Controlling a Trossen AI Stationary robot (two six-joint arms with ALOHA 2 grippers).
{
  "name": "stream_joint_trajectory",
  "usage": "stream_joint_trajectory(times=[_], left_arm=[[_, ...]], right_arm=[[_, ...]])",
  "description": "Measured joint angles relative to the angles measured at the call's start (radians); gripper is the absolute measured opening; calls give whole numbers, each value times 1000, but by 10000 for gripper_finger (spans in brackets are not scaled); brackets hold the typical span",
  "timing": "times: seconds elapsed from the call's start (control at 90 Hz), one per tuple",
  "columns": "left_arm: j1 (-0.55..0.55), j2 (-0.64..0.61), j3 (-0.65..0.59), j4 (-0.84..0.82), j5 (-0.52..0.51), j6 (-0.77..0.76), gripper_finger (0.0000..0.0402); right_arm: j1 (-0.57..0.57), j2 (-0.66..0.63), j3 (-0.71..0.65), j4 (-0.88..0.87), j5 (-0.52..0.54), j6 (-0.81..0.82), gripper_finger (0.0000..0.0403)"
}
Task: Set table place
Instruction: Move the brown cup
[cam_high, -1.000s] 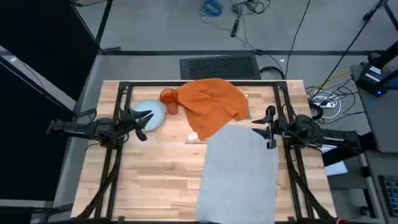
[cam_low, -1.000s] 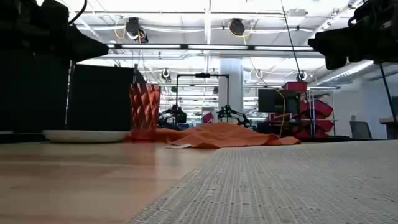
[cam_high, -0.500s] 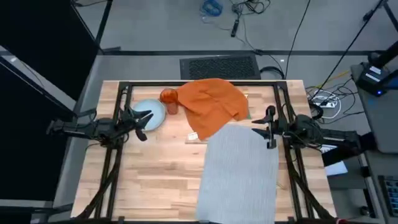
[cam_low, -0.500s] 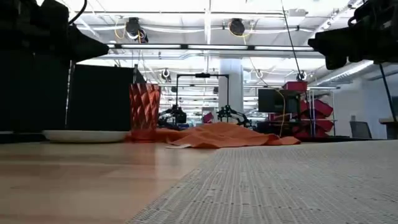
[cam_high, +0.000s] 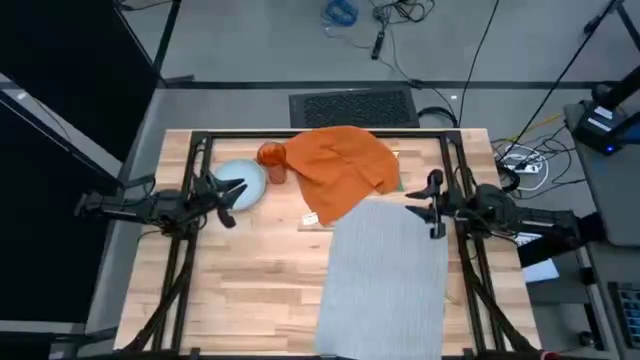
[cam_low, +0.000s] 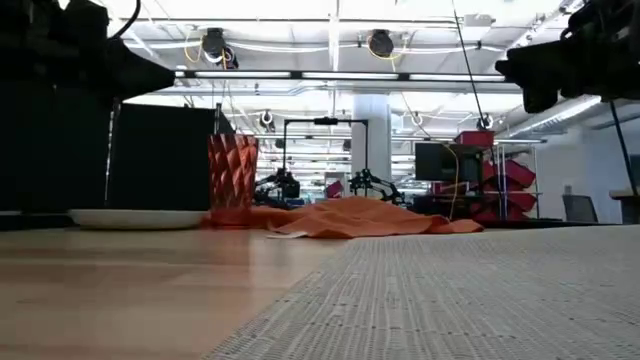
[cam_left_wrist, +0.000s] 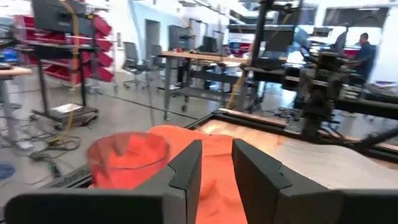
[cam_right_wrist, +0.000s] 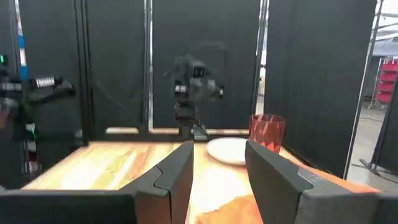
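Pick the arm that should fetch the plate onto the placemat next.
Left. Its tool hangs open right beside the plate; the right tool sits across the table at the placemat's far corner.

Left arm reaches in level from the left side, its wrist straight; left gripper (cam_high: 232, 196) points toward the right arm, fingers (cam_left_wrist: 185, 171) parted with a gap between them, holding nothing. Right arm mirrors this from the right side, extended level; right gripper (cam_high: 433, 207) faces the left arm, fingers (cam_right_wrist: 176, 173) spread apart and empty. In the low view both arms sit high, above the surface.
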Motion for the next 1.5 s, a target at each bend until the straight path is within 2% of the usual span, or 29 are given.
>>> stream_joint_trajectory(times=[0.111,0.222,0.356,0.478,0.567,0.689,0.789,0.867,1.011,1.144,1.3,1.5], left_arm=[[1,21,49,-15,9,9,74],[16,98,145,-19,9,68,74],[60,275,316,-44,11,150,74],[119,496,504,-137,28,204,74],[175,650,659,-253,66,237,74],[275,813,887,-503,74,265,74],[367,884,1034,-679,77,277,75],[435,902,1107,-815,117,292,78],[564,926,1180,-1088,234,289,88],[619,979,1180,-1265,266,304,91],[588,1057,1179,-1285,312,364,92],[542,1180,1211,-1293,312,404,92]], right_arm=[[0,8,4,135,1,22,132],[0,56,52,133,40,21,132],[0,187,142,75,104,9,132],[-2,374,262,64,124,-23,132],[-3,529,378,34,129,-62,132],[-6,730,583,-91,127,-100,132],[-22,854,762,-246,127,-103,132],[-32,909,872,-374,128,-102,132],[-36,933,954,-464,130,-93,132],[-37,931,954,-502,129,-74,132],[-39,944,954,-547,123,-29,132],[-6,953,954,-623,52,40,132]])
